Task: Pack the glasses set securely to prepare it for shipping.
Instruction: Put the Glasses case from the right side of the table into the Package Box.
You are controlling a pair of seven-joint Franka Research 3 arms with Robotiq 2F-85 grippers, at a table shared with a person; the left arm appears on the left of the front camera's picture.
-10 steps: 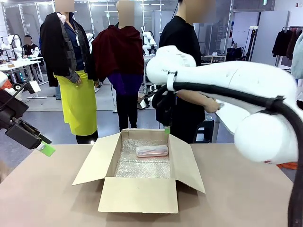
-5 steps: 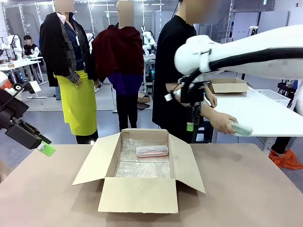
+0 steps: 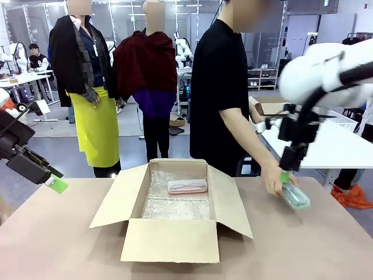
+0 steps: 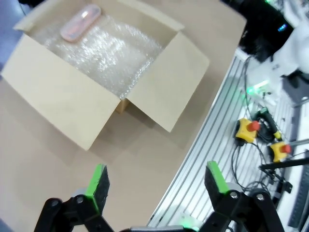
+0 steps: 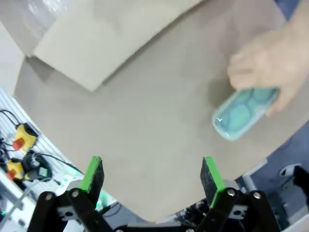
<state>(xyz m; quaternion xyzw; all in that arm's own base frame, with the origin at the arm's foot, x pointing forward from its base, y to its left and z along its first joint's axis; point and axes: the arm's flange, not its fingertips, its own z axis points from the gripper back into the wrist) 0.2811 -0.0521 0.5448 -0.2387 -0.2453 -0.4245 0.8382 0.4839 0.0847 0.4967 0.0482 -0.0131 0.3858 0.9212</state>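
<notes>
While the glasses case is lying flat on the bubble wrap that is lining the open cardboard box, toward the box's far wall and with its long side running across, both arms are hanging clear of the box. The box is sitting near the middle of the table with all four flaps folded outward. In the front view, the left gripper is hovering off the table's left edge, well apart from the box. In its own wrist view, its green pads are standing wide apart with nothing between them, and the case is showing far off in the box's corner. On the right side, the right gripper is hanging just above the person's hand, which is reaching down to the table's far right part and gripping a teal oblong object. Whether that object is resting on the tabletop or being held just above it is hard to tell. In the right wrist view, this gripper's fingers are also spread wide and holding nothing, with the hand and the teal object lying beyond them and beside one box flap.
</notes>
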